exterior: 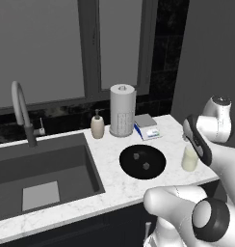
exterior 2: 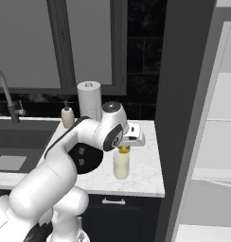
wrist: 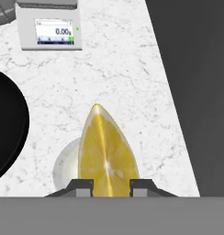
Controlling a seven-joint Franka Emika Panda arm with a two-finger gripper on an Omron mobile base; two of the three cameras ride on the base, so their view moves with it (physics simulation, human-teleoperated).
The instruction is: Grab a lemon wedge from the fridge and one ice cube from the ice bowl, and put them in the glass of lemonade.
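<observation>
Lemon wedge (wrist: 107, 153) right up close in the hand view, bright yellow, pinched between the two dark fingertips (wrist: 82, 187) of the pincer (wrist: 111, 187); the tips sit close together with the wedge clamped between them, its pointed end sticking out ahead; directly beneath it, the pale round mouth of the glass of lemonade (wrist: 65, 165), so the wedge hangs above the drink, and whether it touches the liquid I cannot tell.

From the right base view, the pincer (exterior 2: 124, 149) points down at the tumbler; a dab of yellow, the lemon wedge (exterior 2: 124, 150), shows just over the rim of the glass of lemonade (exterior 2: 120, 165), which stands upright on the white marble counter (exterior 2: 146, 175) near its front right corner; the white arm arches over from the lower left.

From the left base view, the glass of lemonade (exterior: 189, 158) stands just right of the ice bowl (exterior: 142, 161); the bowl is glossy black, shallow, with two small grey cubes (exterior: 146, 166) lying in it, apart from each other.

Behind the bowl, a small scale (exterior: 147, 126) near the wall, the paper-towel roll (exterior: 122, 110) to its left, the beige soap bottle (exterior: 97, 125) further left; then the grey sink (exterior: 42, 173) and its curved faucet (exterior: 20, 111).

On the far right of the right base view, the fridge (exterior 2: 217, 142) stands open, white inner shelves showing.
</observation>
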